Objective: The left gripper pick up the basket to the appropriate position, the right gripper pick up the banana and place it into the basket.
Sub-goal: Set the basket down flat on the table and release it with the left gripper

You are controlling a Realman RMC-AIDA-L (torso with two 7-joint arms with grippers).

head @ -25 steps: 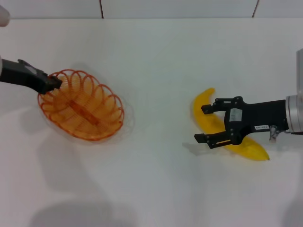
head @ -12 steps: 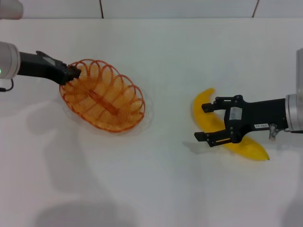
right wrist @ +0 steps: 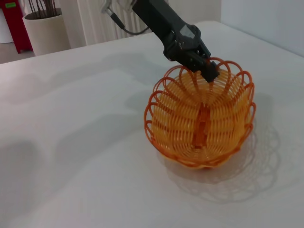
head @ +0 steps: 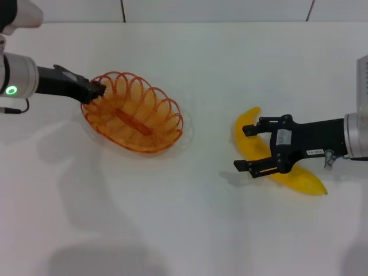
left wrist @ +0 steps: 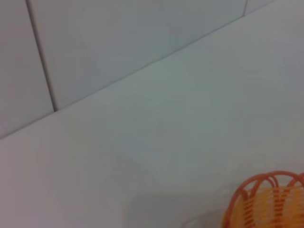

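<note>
The orange wire basket [head: 133, 111] sits left of centre on the white table, empty and see-through. My left gripper [head: 98, 89] is shut on the basket's left rim; the right wrist view shows the same grip [right wrist: 209, 72] on the basket [right wrist: 202, 118]. A piece of the basket's rim [left wrist: 266, 199] shows in the left wrist view. The yellow banana [head: 275, 154] lies on the table at the right. My right gripper [head: 241, 148] is open, its fingers astride the banana's middle just above it.
The white table [head: 195, 218] ends at a tiled wall [head: 218, 8] along the back. In the right wrist view a beige planter [right wrist: 45, 31] and a red object [right wrist: 12, 19] stand beyond the table.
My left gripper has carried the basket right and toward the back, closer to the table's middle. My right gripper stays open over the banana, almost unmoved.
</note>
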